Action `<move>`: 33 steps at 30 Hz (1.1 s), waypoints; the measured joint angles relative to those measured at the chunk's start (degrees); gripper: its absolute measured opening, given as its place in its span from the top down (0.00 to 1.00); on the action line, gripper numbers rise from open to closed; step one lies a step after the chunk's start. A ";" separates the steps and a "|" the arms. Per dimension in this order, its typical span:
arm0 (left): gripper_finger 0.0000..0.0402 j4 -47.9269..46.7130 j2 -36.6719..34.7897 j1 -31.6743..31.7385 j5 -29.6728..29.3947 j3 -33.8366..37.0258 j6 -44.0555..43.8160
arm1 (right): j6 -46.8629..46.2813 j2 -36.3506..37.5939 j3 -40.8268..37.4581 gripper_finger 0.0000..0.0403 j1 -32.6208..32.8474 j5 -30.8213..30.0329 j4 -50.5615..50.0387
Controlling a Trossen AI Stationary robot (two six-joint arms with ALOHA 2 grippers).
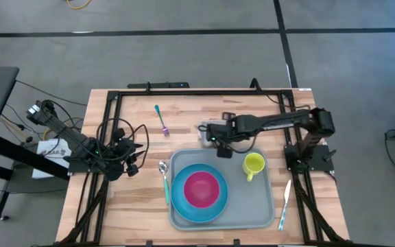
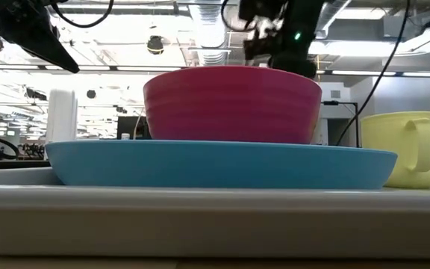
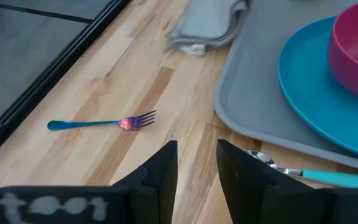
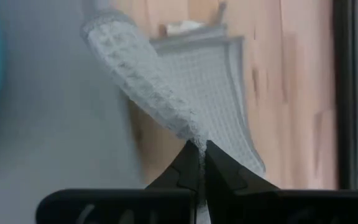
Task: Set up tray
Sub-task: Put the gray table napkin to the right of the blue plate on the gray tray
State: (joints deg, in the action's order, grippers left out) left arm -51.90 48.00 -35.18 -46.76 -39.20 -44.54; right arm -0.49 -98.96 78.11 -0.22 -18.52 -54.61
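text: none legible | left wrist mount: white marking, blurred, unreadable | table: no labels seen

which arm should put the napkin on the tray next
The right: its gripper is already pinched shut on the napkin at the tray edge. The left gripper hangs open by the spoon, farther off.

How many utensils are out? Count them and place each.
3. The fork lies on the table behind the tray; the spoon lies along the tray's left edge; the knife lies along its right edge. None seems hidden.
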 joint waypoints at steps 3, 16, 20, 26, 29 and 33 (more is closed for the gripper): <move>0.74 0.00 0.01 0.01 0.02 0.00 -0.18 | -4.73 1.73 0.02 1.00 2.77 1.97 -2.74; 0.74 0.04 0.01 0.00 0.50 0.00 -0.24 | -16.01 -3.65 0.02 1.00 16.74 8.08 -9.98; 0.74 0.07 0.01 0.02 0.48 0.00 -0.26 | -16.38 -5.17 0.02 1.00 20.01 11.25 -8.69; 0.74 0.35 0.01 0.00 0.46 0.00 -0.26 | -20.91 -5.17 0.02 1.00 23.47 15.30 -8.82; 0.74 0.44 0.00 0.00 0.44 0.00 -0.26 | -21.19 -4.75 0.04 1.00 25.21 18.89 -8.26; 0.74 0.44 0.00 0.02 0.42 0.00 -0.28 | -21.21 -4.85 0.04 1.00 27.55 27.69 -7.25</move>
State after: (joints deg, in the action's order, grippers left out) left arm -51.46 48.00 -35.16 -46.35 -39.20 -44.81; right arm -21.69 -103.81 78.15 27.33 9.17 -61.86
